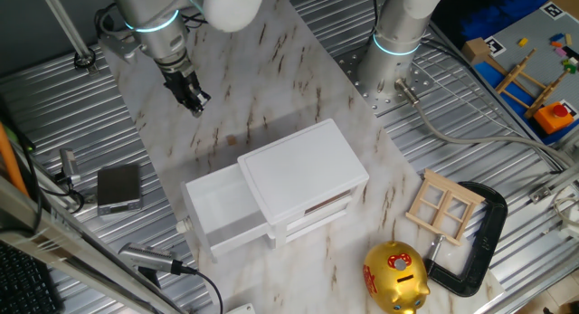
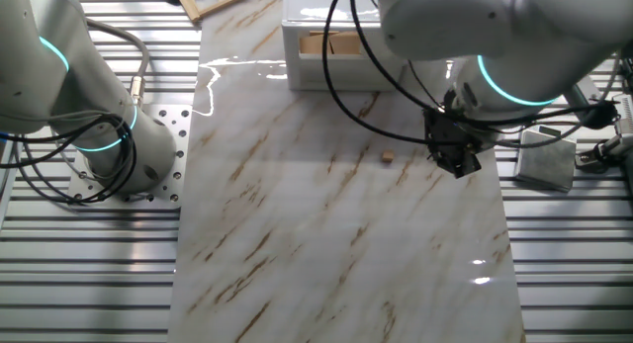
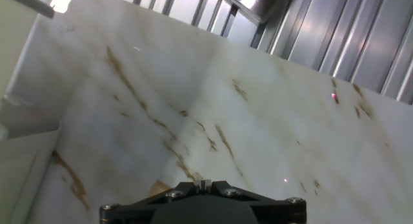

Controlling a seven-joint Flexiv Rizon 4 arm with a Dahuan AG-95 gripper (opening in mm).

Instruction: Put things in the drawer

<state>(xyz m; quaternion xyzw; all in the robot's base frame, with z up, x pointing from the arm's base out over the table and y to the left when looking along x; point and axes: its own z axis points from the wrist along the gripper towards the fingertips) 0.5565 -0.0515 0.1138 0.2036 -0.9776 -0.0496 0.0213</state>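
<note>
The top drawer of the white cabinet stands pulled open, apparently empty. The tiny brown block lies on the marble bench, at about nine o'clock of the gripper, near but apart. The gripper carries nothing visible; its jaws are shut. Grasping and placing remain.

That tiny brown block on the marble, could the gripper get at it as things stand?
Probably yes. The block lies alone on bare marble, the gripper hangs close beside it, and nothing stands between them.
</note>
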